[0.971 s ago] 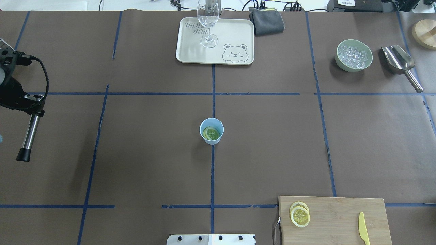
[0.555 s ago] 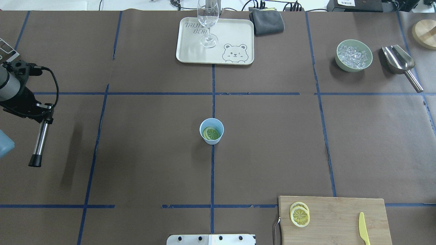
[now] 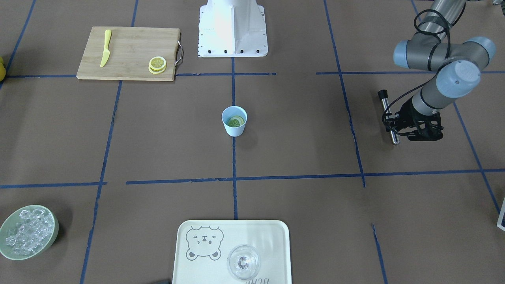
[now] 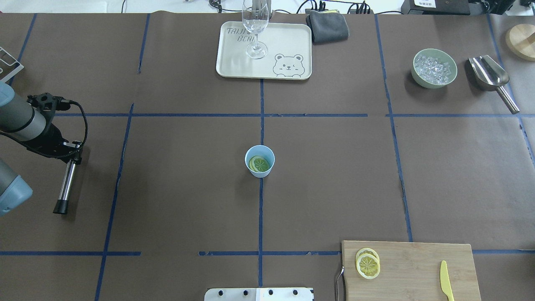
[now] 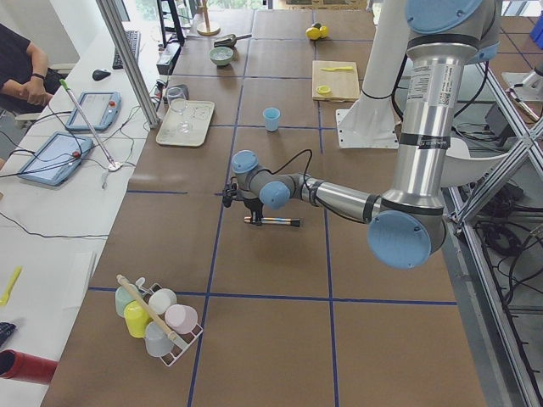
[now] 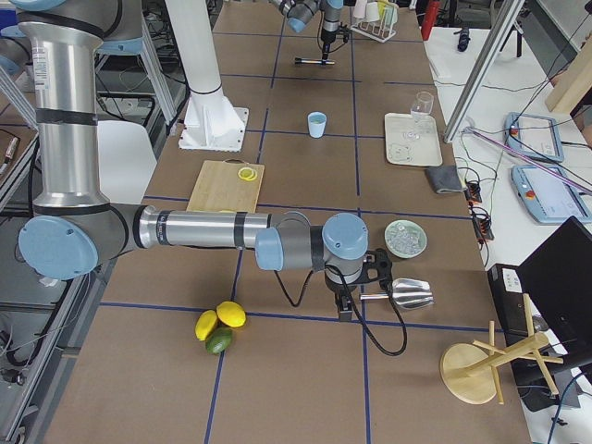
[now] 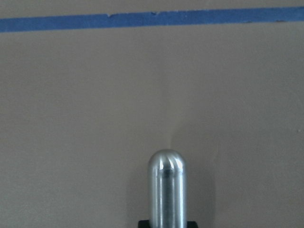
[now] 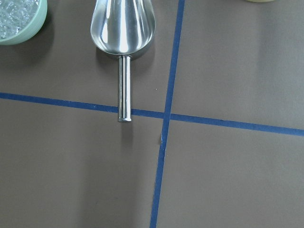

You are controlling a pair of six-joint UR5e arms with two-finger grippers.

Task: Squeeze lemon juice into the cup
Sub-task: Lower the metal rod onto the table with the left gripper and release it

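The light-blue cup (image 4: 262, 173) stands upright at the table's centre, also in the front view (image 3: 235, 131). Lemon slices lie inside it, tilted against the wall (image 3: 236, 121). My left gripper (image 4: 74, 155) is far to the cup's left, low over the table, shut on a steel rod with a black tip (image 4: 66, 186). The rod's rounded end shows at the bottom of the left wrist view (image 7: 165, 190). My right gripper (image 6: 344, 301) shows only in the exterior right view, near the scoop; I cannot tell its state.
Two more lemon slices (image 4: 368, 263) and a yellow knife (image 4: 446, 281) lie on the cutting board (image 4: 418, 267) at front right. A tray (image 4: 288, 42) with a wine glass (image 4: 255, 29), a green ice bowl (image 4: 434, 69), a steel scoop (image 8: 122, 28) and a grey cloth (image 4: 328, 26) are at the back.
My left arm has moved right, further into view, carrying the rod with it and lower toward the table. The cup and lemon slices have not moved.
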